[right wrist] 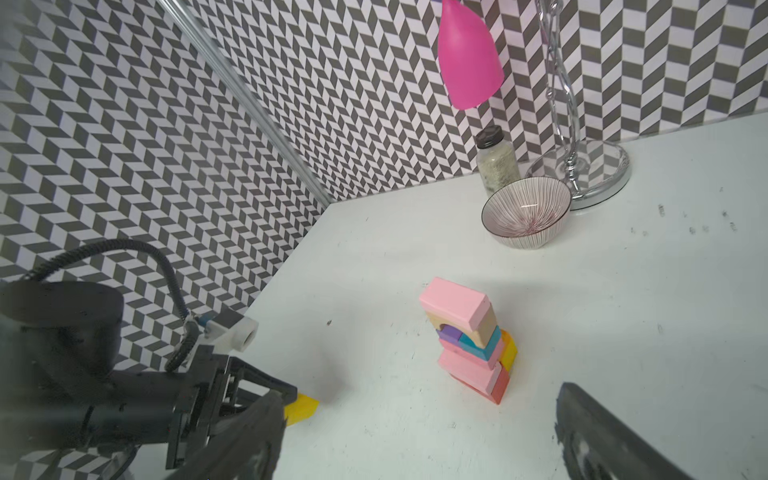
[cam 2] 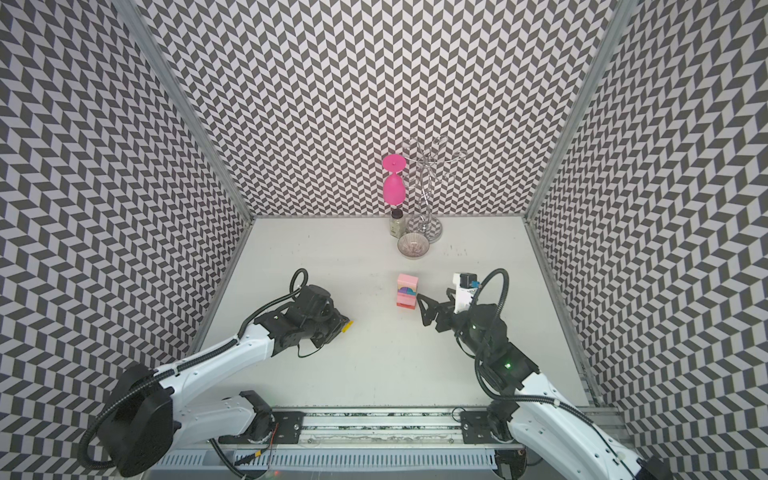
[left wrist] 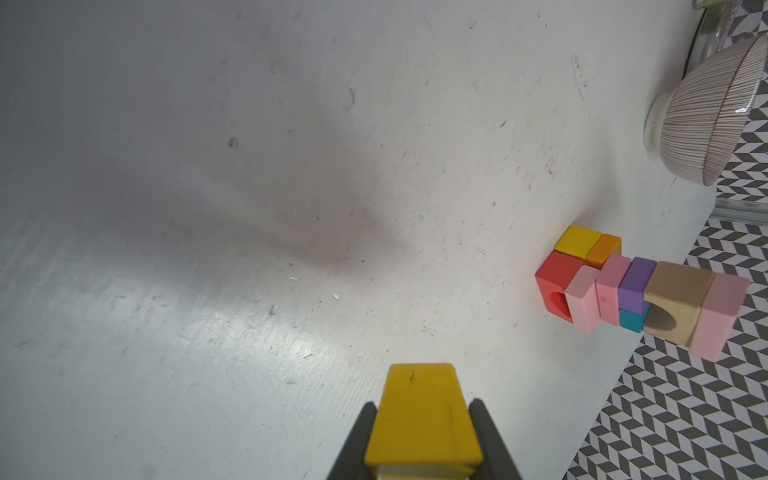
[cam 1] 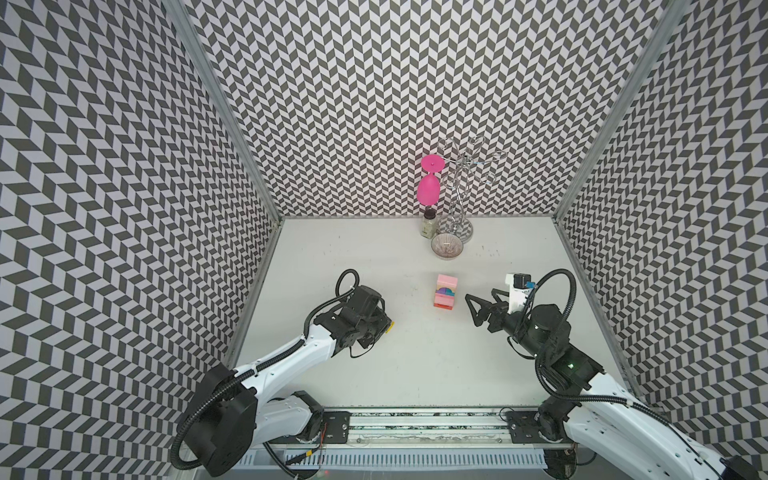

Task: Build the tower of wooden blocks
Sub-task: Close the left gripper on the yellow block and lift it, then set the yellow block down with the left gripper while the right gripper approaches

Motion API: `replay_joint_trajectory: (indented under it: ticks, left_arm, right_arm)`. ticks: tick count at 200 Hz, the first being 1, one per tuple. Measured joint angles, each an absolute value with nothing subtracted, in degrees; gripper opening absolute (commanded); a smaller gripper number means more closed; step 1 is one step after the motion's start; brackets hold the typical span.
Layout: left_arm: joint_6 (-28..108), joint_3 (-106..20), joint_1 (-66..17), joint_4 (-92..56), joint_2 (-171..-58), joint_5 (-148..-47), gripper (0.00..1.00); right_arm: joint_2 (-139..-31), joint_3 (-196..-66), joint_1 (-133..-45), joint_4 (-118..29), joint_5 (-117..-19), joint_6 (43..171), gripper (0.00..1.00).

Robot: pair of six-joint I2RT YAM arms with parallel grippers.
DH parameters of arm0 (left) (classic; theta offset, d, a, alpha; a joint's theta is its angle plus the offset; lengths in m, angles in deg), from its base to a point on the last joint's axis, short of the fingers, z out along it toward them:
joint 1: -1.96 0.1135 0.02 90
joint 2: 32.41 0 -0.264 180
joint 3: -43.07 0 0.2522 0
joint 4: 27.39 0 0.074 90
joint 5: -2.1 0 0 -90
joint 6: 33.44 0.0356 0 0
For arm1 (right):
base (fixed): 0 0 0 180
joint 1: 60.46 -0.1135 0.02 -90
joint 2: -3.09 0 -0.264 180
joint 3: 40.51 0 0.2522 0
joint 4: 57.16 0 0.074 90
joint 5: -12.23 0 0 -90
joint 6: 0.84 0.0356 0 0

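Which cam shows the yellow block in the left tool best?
Left wrist: the yellow block fills the foreground, gripped in the left tool, top face clear. Both top views show only a yellow sliver past the tool. Right wrist shows just its end.

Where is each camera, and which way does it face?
Both top views: overhead, looking down at the white table and colourful wood block tower; both arms show.
Left wrist: on left arm, looking across the table; left gripper holds a yellow wooden block.
Right wrist: on right arm, facing the tower; open right gripper shows.
All share the tower.
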State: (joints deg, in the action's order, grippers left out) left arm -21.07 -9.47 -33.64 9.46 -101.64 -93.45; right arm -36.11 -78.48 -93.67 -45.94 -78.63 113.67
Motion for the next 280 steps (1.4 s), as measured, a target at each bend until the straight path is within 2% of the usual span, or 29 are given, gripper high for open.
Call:
replay_joint_trajectory:
  ticks: [55,106,111,128,185,207,216,248,280]
  left_arm:
    - [-21.53,-9.15,-30.34,8.31,-110.80,-100.40,0.00]
    - [-21.15,-11.64,-28.92,8.76,-113.66,-101.36,0.01]
    - [-21.09,-11.90,-28.74,8.92,-113.88,-101.31,0.04]
    - [-20.94,-12.58,-28.33,9.09,-114.60,-101.29,0.24]
    - [-18.29,-14.17,-27.10,10.49,-118.58,-101.27,0.80]
    - [-18.27,-15.33,-26.88,11.28,-118.58,-100.61,0.96]
    - [-18.03,-15.75,-26.86,11.82,-118.53,-100.09,1.00]
    - [-17.13,-16.18,-26.75,15.32,-117.05,-96.99,1.00]
    - [-15.01,-18.50,-26.25,21.03,-111.47,-91.68,1.00]
  right_arm:
    - [-36.83,-78.48,-93.69,-45.96,-77.30,113.12,0.99]
    - [-40.04,-78.50,-93.72,-45.20,-76.97,112.25,0.99]
    - [-40.37,-78.52,-93.72,-45.11,-76.92,112.14,0.99]
    - [-41.35,-78.52,-93.72,-45.09,-76.84,111.94,1.00]
    - [-43.58,-79.50,-94.11,-45.16,-75.81,111.16,1.00]
    - [-44.00,-79.72,-94.42,-45.22,-75.55,111.05,0.99]
    - [-44.19,-79.75,-94.50,-45.24,-75.39,110.98,1.00]
    - [-45.83,-79.94,-96.47,-46.23,-74.74,109.91,0.99]
    - [-49.37,-81.36,-102.94,-46.73,-76.84,109.74,1.00]
